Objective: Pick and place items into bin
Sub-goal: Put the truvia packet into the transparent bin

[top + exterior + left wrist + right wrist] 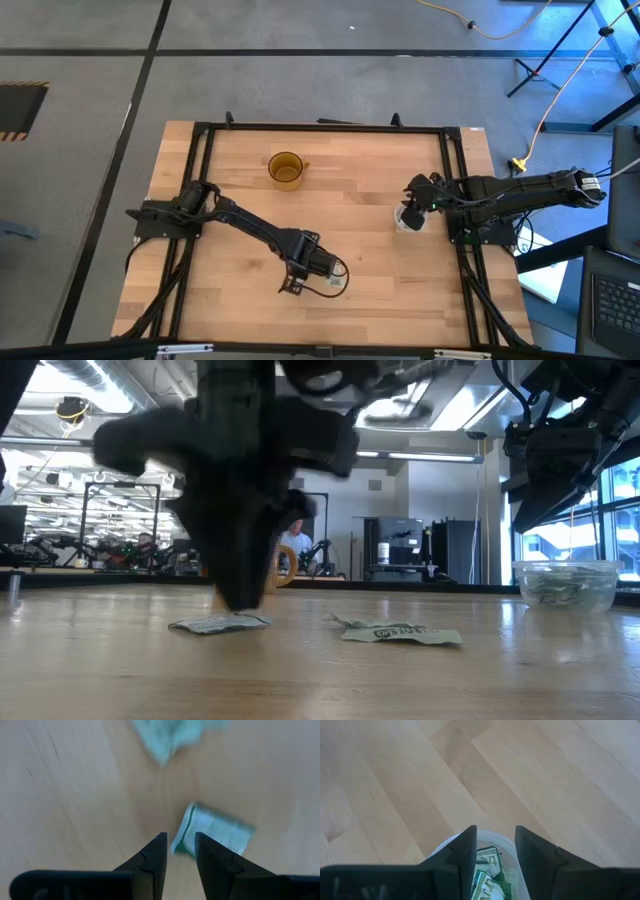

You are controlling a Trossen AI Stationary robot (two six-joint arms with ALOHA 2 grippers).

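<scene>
**Left claw low over a loose packet; right claw parked above the bin**

The left claw [179,851] hangs low over the counter [350,160], its two fingers a narrow gap apart and holding nothing. Directly ahead of its tips, partly showing through that gap, lies one pale green and white packet [212,835], flat on the wood. Its long axis runs off at a slant to one side of the claw's forward line, so the near short end sits between the fingers while the far end trails away. A second packet [172,735] lies farther ahead of the same claw, well apart from the first. In the low view both lie flat on the wood, one under the claw, one beside it.

The right claw [495,845] hovers just above the bin [492,840], fingers apart and empty, with several packets already inside the cup below them.

The left arm is plainly the nearer one to both loose packets. Judging from this, its coming move turns on closing across the near packet's narrow width.
</scene>
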